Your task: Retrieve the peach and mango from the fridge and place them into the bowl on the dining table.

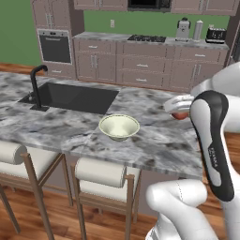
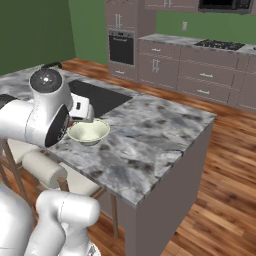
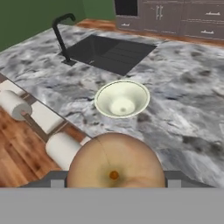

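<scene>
Nearby, sink (image 3: 111,52) beyond bowl (image 3: 122,99)

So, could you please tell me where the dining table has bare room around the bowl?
The dining table is bare right of the bowl out to its far edge. The sink and faucet border the other side.

We log arm (image 1: 213,140): glossy white rounded shells, bulbous joint housings. Long black glossy panel down one link, faint grey lettering on it, unreadable. Right base view: round dark grey speckled cap on joint top, black curved band round fat white link (image 2: 40,125). We note no cables, no screws.
</scene>
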Robot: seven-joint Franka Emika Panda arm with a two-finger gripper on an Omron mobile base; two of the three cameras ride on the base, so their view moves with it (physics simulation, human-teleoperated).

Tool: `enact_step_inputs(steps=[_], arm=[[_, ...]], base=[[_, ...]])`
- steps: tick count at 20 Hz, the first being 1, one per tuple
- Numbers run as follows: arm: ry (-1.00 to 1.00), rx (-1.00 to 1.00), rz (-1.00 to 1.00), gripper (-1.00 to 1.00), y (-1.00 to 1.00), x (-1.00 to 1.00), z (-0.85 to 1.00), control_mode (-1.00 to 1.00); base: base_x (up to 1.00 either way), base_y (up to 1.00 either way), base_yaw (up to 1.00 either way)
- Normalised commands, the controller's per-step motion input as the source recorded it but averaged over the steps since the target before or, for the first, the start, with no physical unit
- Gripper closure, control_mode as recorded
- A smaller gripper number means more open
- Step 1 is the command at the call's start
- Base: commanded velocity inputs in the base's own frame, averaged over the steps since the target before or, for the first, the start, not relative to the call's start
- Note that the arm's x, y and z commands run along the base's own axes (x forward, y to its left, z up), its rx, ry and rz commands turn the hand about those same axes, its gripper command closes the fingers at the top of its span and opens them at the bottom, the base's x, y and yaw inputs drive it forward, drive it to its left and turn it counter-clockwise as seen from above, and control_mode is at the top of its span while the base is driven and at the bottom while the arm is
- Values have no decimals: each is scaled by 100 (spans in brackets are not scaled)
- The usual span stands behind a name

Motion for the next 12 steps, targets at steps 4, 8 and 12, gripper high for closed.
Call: enact_step_inputs(steps=[4,8,12], arm=[[8,0,0,100,29,67,-21,-100],[11,0,0,100,28,71,-37,-100],[17,0,0,100,21,69,-45,-100]], base=[[0,0,0],[0,0,0],[0,0,0]])
